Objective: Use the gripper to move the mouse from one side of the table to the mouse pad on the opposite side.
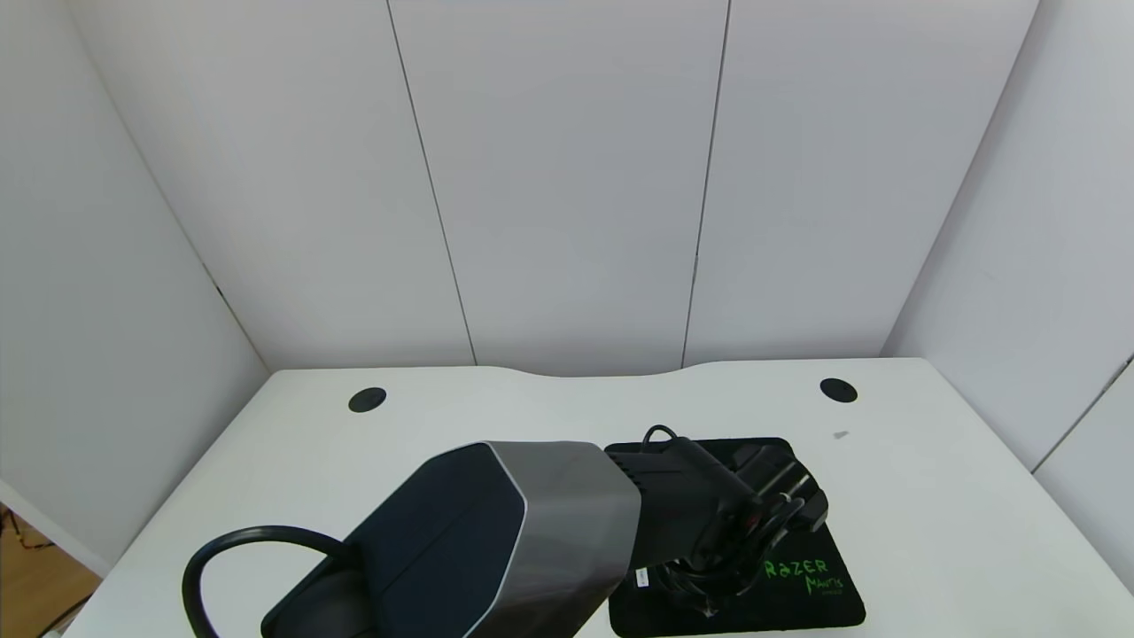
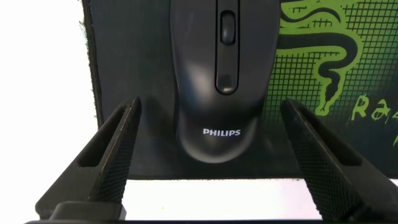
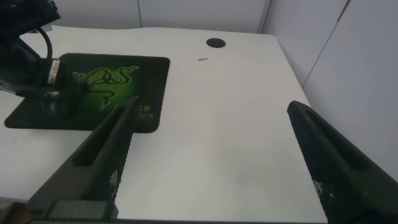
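Observation:
The black mouse (image 2: 217,81), with a white PHILIPS logo on its back, lies on the black mouse pad (image 2: 124,62) near one pad edge. My left gripper (image 2: 211,102) is open, with a finger on each side of the mouse and a clear gap to it. In the head view the left gripper (image 1: 780,496) hangs over the mouse pad (image 1: 824,602) at the right of the table (image 1: 930,496) and hides the mouse. My right gripper (image 3: 211,107) is open and empty above bare table, to the side of the mouse pad (image 3: 155,74).
Two round black cable holes (image 1: 367,400) (image 1: 838,390) sit near the table's curved back edge. White wall panels enclose the back and sides. The left arm's grey segment (image 1: 567,523) crosses the table's front middle.

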